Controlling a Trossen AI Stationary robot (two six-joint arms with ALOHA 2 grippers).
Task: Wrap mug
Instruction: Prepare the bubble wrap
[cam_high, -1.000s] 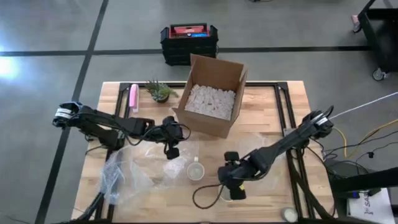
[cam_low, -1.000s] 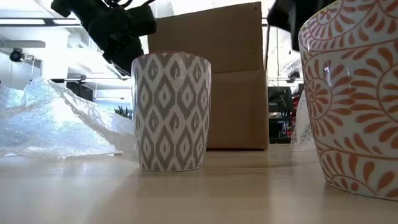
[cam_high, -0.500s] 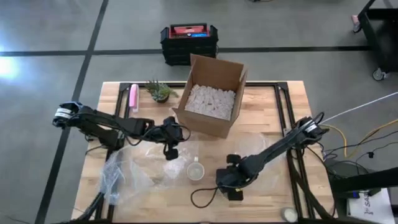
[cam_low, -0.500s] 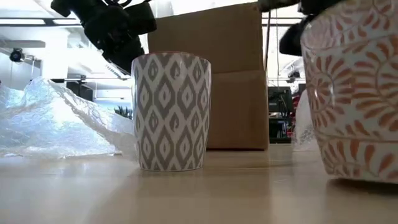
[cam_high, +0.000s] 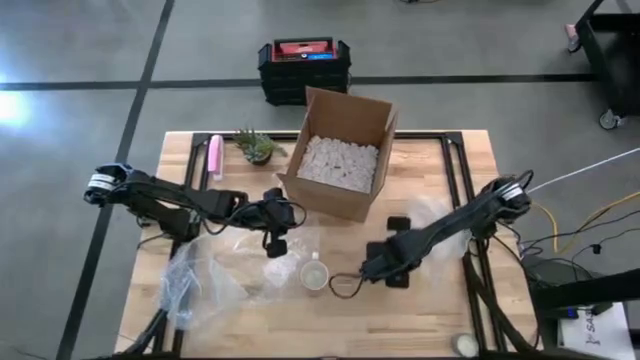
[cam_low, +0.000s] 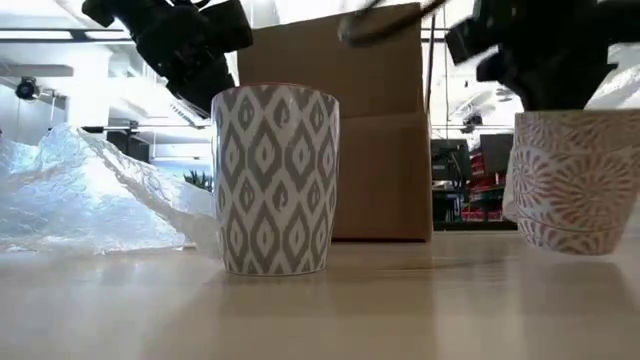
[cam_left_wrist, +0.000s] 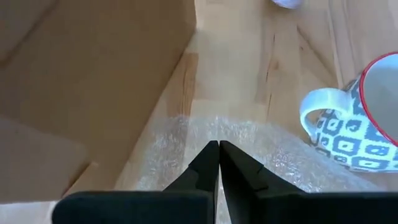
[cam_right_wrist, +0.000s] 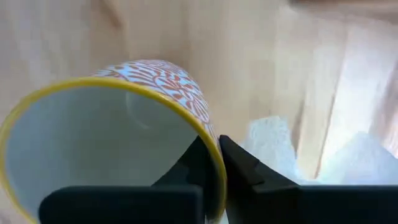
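A grey-and-white patterned mug (cam_high: 314, 273) (cam_low: 277, 180) (cam_left_wrist: 360, 118) stands upright on the table beside a crumpled sheet of bubble wrap (cam_high: 225, 270) (cam_low: 90, 190). My left gripper (cam_high: 275, 243) (cam_left_wrist: 219, 149) is shut, its tips over the wrap's right part, just left of this mug. My right gripper (cam_high: 372, 272) (cam_right_wrist: 214, 158) is shut on an orange-patterned mug with a yellow rim (cam_high: 345, 286) (cam_low: 572, 180) (cam_right_wrist: 106, 143), just right of the grey mug. My left gripper's shut tips lie over the bubble wrap (cam_left_wrist: 249, 140); whether they touch or pinch a layer cannot be told. My right gripper pinches the orange mug's wall at the rim (cam_right_wrist: 208, 140), one finger inside and one outside. The fingers come slanting down from the table's right. The mug sits about upright, low over the table; whether its base touches the wood cannot be told.
An open cardboard box (cam_high: 340, 150) of white packing fill stands at the far middle. A small plant (cam_high: 258, 147) and a pink object (cam_high: 214, 155) sit at the far left. More clear wrap (cam_high: 425, 215) lies right of the box. A small round thing (cam_high: 463, 343) sits near the front right corner.
My right gripper has carried the orange mug from near the table's front edge toward the far side, up beside the grey mug. The mug has stayed roughly upright. My left gripper has kept still.
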